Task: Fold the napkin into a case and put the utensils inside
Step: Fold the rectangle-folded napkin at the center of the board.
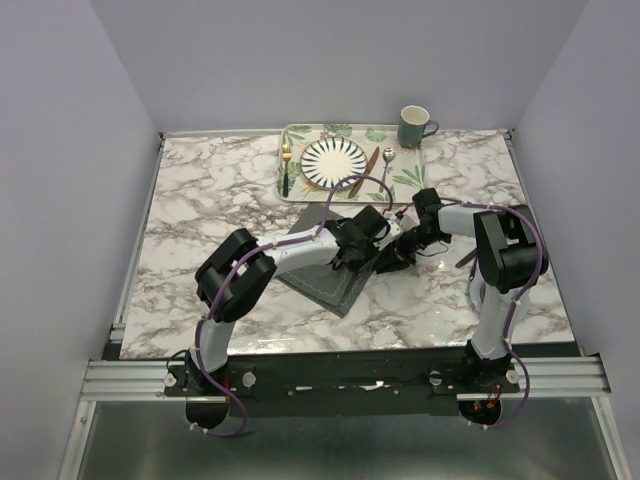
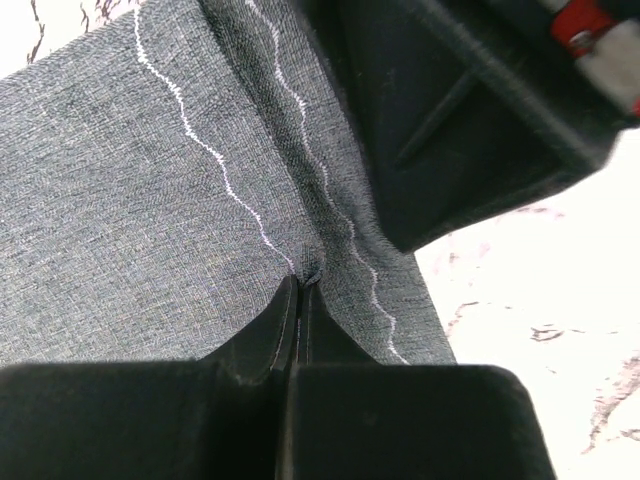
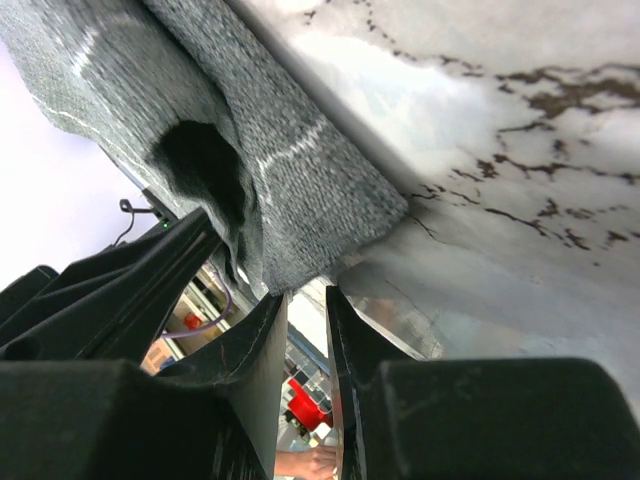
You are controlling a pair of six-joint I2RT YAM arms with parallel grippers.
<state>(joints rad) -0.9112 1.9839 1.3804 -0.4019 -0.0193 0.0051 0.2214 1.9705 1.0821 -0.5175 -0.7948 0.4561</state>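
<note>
The dark grey napkin (image 1: 330, 275) lies on the marble table in front of the tray, partly folded, with its pale stitched border showing in the left wrist view (image 2: 120, 200). My left gripper (image 1: 350, 258) is shut on a raised fold of the napkin, pinched at its tips (image 2: 303, 281). My right gripper (image 1: 392, 260) sits at the napkin's right edge. Its jaws stand a narrow gap apart (image 3: 305, 292), with the cloth's lifted edge (image 3: 300, 190) just above the tips. The fork (image 1: 286, 168), knife (image 1: 372, 170) and spoon (image 1: 387, 160) lie on the tray.
A leaf-patterned tray (image 1: 300, 185) at the back holds a striped plate (image 1: 333, 160). A teal mug (image 1: 415, 125) stands at its far right corner. The right gripper's body (image 2: 450, 120) is close beside my left gripper.
</note>
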